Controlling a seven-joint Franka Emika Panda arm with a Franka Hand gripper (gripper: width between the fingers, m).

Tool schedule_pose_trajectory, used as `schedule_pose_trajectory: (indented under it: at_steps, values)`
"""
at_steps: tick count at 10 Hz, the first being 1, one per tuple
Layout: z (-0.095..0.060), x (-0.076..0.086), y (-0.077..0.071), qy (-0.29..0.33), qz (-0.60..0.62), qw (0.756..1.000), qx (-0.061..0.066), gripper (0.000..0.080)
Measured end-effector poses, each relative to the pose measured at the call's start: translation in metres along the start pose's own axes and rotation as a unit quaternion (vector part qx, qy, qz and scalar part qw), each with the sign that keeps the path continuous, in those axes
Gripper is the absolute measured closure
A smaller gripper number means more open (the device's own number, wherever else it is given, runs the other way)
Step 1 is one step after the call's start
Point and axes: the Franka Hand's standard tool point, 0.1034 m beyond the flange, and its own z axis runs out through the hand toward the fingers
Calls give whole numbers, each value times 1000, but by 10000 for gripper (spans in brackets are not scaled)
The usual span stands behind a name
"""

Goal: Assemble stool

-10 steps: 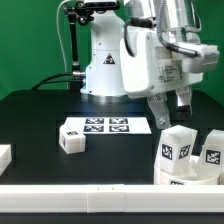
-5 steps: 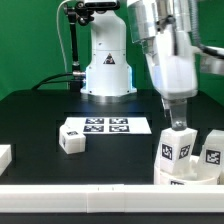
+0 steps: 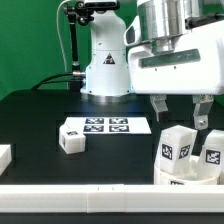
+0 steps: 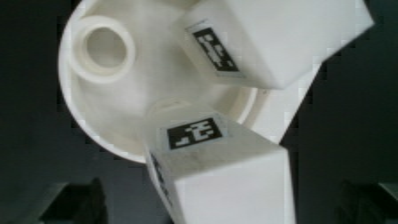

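Stool: seat disc at front of counter, ext view's right; 2 legs stand on it, 3rd lies apart.
Disc pose: flat, hollow side up; wrist view shows one round socket hole bare.
Leg 1: upright on disc, long axis vertical, tag faces cam.
Leg 2: upright, just beside leg 1, partly cut by frame edge.
Third leg: on counter, tag up, by corner of marker board, well apart from disc.
End effector: fingers spread wide, grips nothing; hangs above the 2 upright legs w/ a gap, one finger on each side of leg 1's top.
Edges: disc near white front rail; contact, can't tell. White block at ext view's left edge.
Free room: bare dark counter btwn third leg and disc; also btwn third leg and white block.
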Motion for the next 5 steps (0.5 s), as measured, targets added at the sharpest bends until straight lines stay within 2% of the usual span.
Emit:
schedule_pose_trajectory:
  at_steps: [2, 3, 5]
  values:
    - [0, 1, 0, 3, -87, 996, -4, 150]
    - [-1, 0, -1, 6, -162, 987, -9, 150]
    - [0, -1, -1, 6, -270, 963, -12, 150]
